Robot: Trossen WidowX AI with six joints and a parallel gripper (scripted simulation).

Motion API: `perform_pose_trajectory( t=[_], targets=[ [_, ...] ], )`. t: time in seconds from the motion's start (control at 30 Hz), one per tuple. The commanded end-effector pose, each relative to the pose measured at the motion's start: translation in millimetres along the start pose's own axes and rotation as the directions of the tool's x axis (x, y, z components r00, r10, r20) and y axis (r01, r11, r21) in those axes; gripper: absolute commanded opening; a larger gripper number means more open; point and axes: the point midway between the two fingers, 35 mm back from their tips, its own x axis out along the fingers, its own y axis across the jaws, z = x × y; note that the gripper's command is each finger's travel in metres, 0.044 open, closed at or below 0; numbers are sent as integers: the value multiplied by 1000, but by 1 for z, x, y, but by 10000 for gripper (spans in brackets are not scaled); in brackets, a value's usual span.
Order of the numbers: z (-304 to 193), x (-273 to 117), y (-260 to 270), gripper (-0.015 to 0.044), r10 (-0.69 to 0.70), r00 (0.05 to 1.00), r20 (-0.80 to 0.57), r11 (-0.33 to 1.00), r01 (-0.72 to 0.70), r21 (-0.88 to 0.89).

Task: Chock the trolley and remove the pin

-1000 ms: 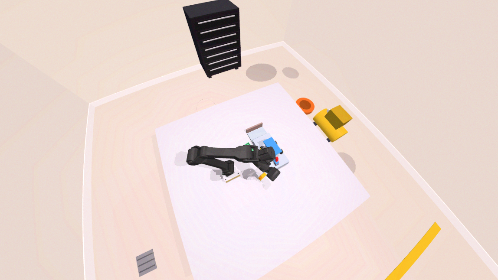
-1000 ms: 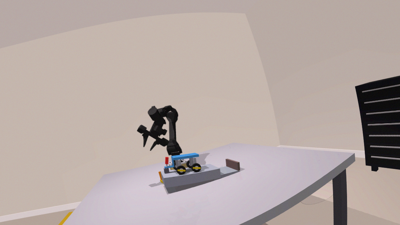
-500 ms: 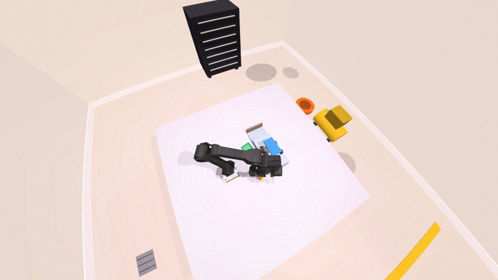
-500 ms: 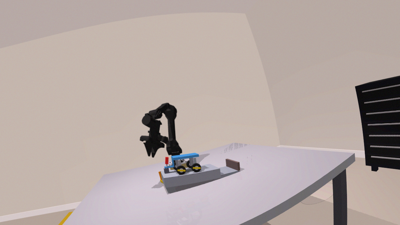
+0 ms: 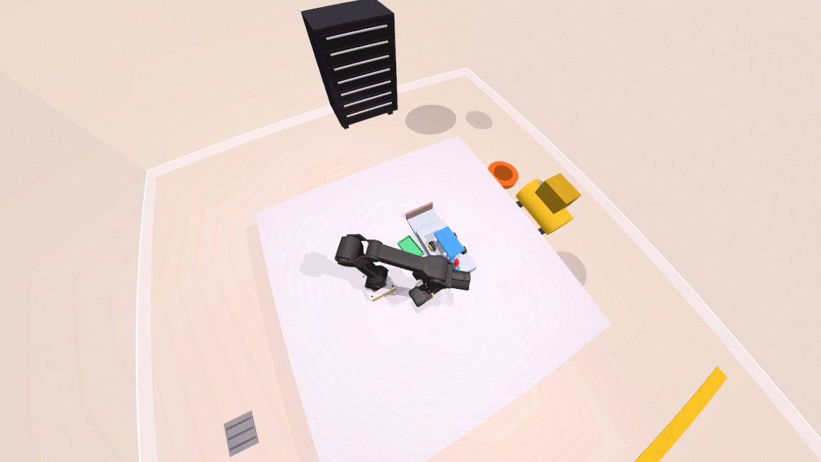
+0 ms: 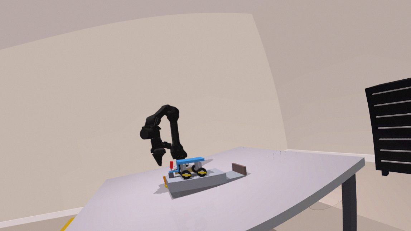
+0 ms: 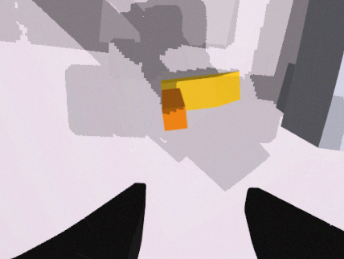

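Observation:
My gripper is open with nothing between its fingers. It points down above the table, near the ramp's uphill end. The yellow chock lies on the table beside that end, ahead of the fingertips in the wrist view. Its orange handle sticks up; its black base cannot be made out. The blue trolley stands on the grey ramp. The red-headed stop pin is upright at its uphill end. The green tray lies beside the ramp.
A brown end board stands at the ramp's low end. The ramp's dark side rises right of the chock in the wrist view. The arm's pale base plate is left of the chock in the top view.

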Motion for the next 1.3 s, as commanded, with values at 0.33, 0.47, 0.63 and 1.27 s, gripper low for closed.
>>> perform_pose_trajectory(
  t=[0.33, 0.47, 0.63, 1.27],
  targets=[
    [5, 15, 5, 190, 32, 995, 95, 984, -14, -179],
    [6, 30, 5, 190, 32, 995, 95, 984, -14, -179],
    [8, 46, 6, 190, 32, 995, 95, 984, -14, -179],
    [11, 70, 7, 190, 32, 995, 95, 984, -14, -179]
  ],
)
